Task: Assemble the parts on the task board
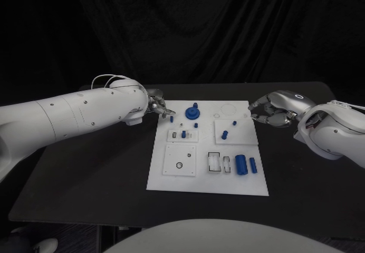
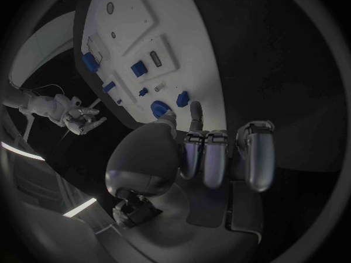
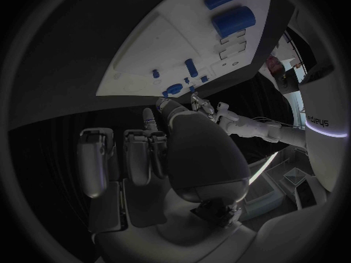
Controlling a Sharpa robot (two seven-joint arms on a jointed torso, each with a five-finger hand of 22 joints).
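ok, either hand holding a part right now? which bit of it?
Nothing is held. The left hand and right hand sit off the far corners of the task board, with nothing in them in the wrist views.

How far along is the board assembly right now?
Partly done: a blue gear and small pegs stand on the board. Nothing is in hand; the left hand and right hand hover at its far corners. Two cylinders lie loose.

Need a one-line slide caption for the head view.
Both robot hands, left and right, flank the white task board, holding nothing; blue parts sit on it.
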